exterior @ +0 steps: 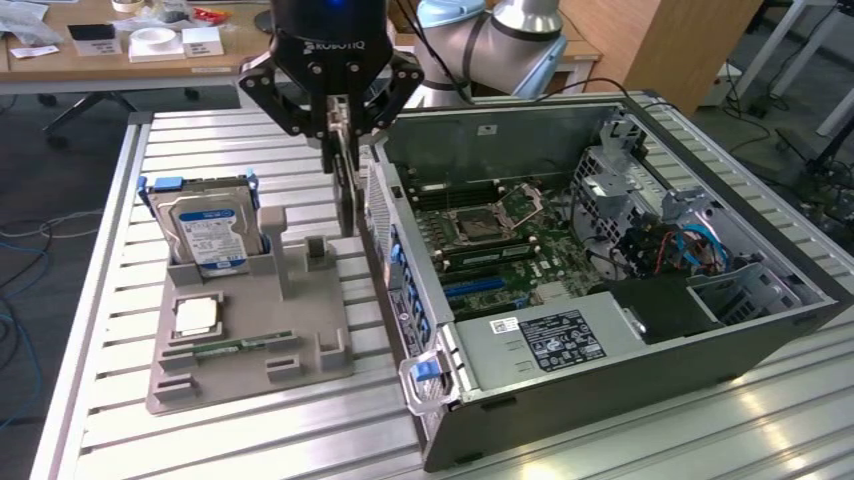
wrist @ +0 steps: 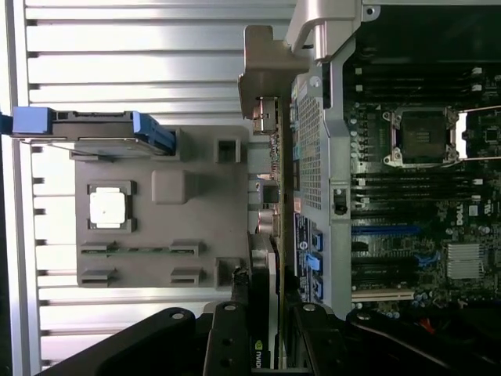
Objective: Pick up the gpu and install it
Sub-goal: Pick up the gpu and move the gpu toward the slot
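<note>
At exterior view's left, on slatted alu table (exterior: 94, 400): grey fixture tray (exterior: 314, 360), w/ blue-labelled HDD (exterior: 207, 228) upright at its rear, CPU chip (exterior: 196, 317) flat in a pocket, RAM stick (exterior: 240, 347) lying in a front groove. Further right, above tray's right edge: gripper (exterior: 343, 135), black fingers (wrist: 227, 345) pinched on top edge of gpu (exterior: 348, 190). Hangs vertical, edge-on, just beside perforated rear wall of PC case (exterior: 601, 385), outside it. Grey tray posts (exterior: 315, 250) close by card's lower end; contact w/ them: cannot tell. Right again, case lying open side up: motherboard (exterior: 514, 245) w/ CPU socket (exterior: 474, 225), blue slots (exterior: 481, 290), then drive cage (exterior: 627, 190) & cables at far right. Rear wall standing between card & board; blue latch (exterior: 424, 370) at case's near corner.
</note>
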`<state>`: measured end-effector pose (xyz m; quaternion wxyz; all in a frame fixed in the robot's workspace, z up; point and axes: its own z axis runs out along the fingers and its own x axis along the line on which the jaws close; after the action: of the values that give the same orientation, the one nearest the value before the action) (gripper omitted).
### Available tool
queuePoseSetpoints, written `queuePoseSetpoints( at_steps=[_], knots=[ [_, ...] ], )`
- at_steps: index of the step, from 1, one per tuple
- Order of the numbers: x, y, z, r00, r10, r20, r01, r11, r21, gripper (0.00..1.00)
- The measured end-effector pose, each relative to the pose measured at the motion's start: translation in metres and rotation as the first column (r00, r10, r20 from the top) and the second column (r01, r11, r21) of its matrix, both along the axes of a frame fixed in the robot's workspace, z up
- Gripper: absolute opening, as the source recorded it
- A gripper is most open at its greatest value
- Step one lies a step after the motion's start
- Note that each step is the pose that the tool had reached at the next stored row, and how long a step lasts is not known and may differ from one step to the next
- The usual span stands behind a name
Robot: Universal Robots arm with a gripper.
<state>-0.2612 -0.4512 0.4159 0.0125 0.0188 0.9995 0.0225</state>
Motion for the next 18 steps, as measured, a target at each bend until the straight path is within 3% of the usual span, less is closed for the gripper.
queuePoseSetpoints(
  at_steps=[18],
  knots=[
    [0.036, 0.0024, 0.0, 1.0, 0.0, 0.0, 0.0, 1.0, 0.0, 0.27]
  ],
)
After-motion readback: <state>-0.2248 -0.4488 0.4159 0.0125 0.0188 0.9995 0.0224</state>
